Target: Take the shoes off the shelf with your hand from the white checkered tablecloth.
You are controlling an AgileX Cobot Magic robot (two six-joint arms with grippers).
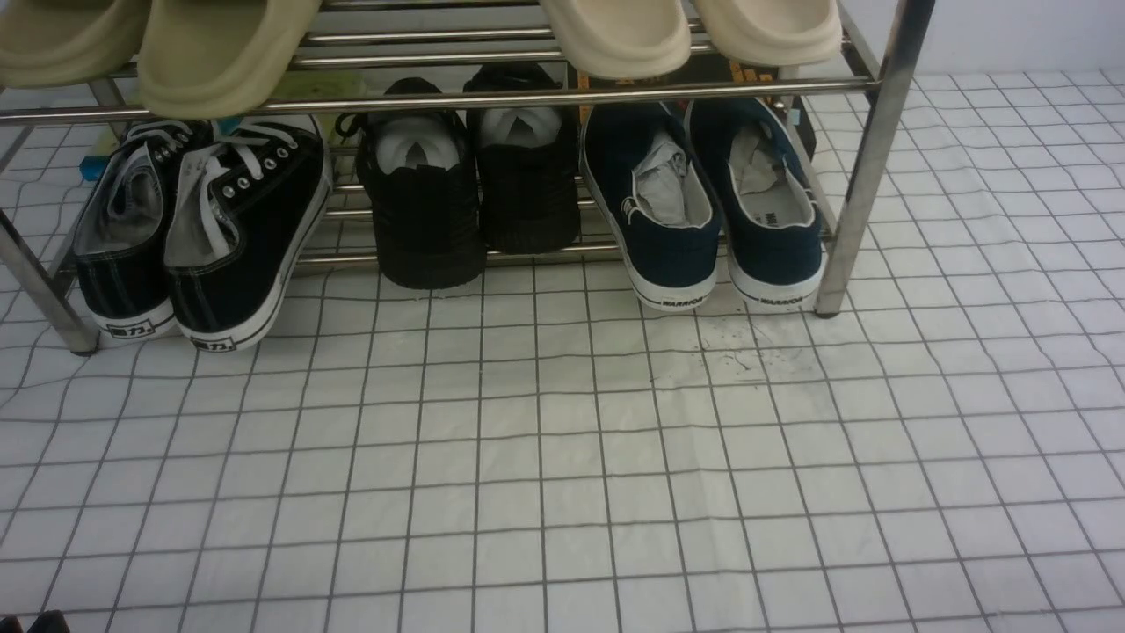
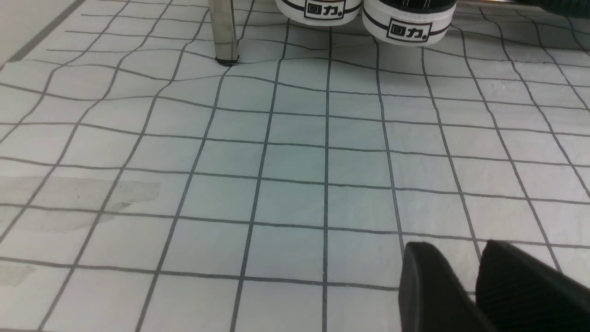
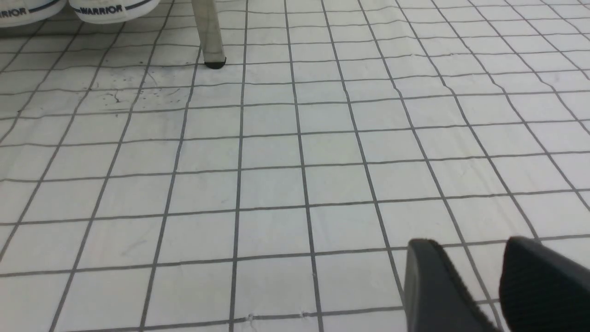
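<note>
The navy-blue slip-on shoes [image 1: 716,211] stand side by side on the lower tier of the chrome shelf [image 1: 874,158], at its right end, heels toward me, with paper stuffing inside. Their white "WARRIOR" heels [image 3: 110,8] show in the right wrist view beside a shelf leg [image 3: 208,34]. My right gripper [image 3: 470,246] is open and empty, low over the white checkered tablecloth [image 1: 562,457], well short of the shoes. My left gripper [image 2: 456,251] is also open and empty over the cloth [image 2: 295,175], facing the left shelf leg [image 2: 224,30].
Black lace-up sneakers [image 1: 237,220] sit at the shelf's left end, with their heels in the left wrist view [image 2: 408,27]. All-black shoes [image 1: 431,193] sit in the middle. Beige slippers [image 1: 220,53] lie on the upper tier. Dark specks [image 1: 738,356] mark the cloth before the navy shoes.
</note>
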